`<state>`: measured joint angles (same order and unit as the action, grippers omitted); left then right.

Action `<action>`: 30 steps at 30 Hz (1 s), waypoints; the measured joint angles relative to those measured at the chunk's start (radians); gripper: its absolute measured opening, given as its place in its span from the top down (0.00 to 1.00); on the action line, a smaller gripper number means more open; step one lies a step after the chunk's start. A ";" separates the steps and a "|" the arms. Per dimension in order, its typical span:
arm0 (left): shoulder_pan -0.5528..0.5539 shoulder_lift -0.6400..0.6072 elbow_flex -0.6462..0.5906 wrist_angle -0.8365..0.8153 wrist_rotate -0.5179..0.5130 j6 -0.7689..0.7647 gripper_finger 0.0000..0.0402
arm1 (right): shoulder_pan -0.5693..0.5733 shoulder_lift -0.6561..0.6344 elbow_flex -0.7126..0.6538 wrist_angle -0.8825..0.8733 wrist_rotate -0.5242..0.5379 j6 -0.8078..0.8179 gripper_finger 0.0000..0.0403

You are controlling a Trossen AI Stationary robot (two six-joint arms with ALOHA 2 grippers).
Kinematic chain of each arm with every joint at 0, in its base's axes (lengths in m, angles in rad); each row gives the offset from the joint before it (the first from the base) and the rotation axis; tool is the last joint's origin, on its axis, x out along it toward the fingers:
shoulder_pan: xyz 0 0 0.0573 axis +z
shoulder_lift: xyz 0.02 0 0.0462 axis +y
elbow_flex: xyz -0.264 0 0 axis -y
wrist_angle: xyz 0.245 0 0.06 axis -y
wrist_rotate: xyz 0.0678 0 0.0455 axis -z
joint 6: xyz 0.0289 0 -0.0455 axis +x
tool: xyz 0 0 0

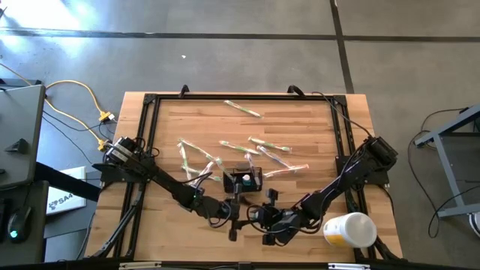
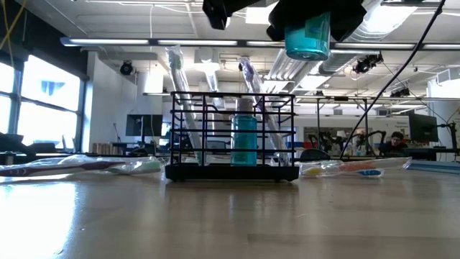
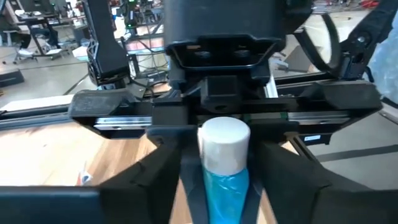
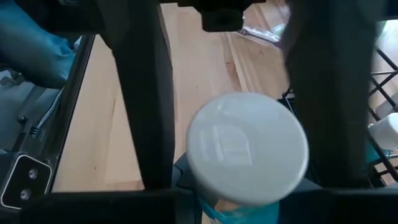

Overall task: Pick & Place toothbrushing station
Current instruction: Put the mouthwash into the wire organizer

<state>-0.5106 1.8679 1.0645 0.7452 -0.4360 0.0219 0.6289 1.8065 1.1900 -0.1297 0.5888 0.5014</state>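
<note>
Low view — wooden tabletop (image 2: 230, 216) bearing wire caddy (image 2: 231, 137) — bright workshop behind.

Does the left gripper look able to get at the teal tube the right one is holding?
Probably yes. The teal tube sits between the left gripper's open fingers with nothing in between. The right gripper holds it near the white-capped end, leaving the body free.
</note>
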 joint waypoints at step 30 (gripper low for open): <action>0.012 0.001 0.000 0.016 0.036 0.005 0.55 | -0.002 0.000 0.002 -0.022 -0.012 0.003 0.85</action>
<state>-0.4991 1.8694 1.0645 0.7609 -0.4003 0.0274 0.6273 1.8065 1.1923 -0.1515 0.5770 0.5049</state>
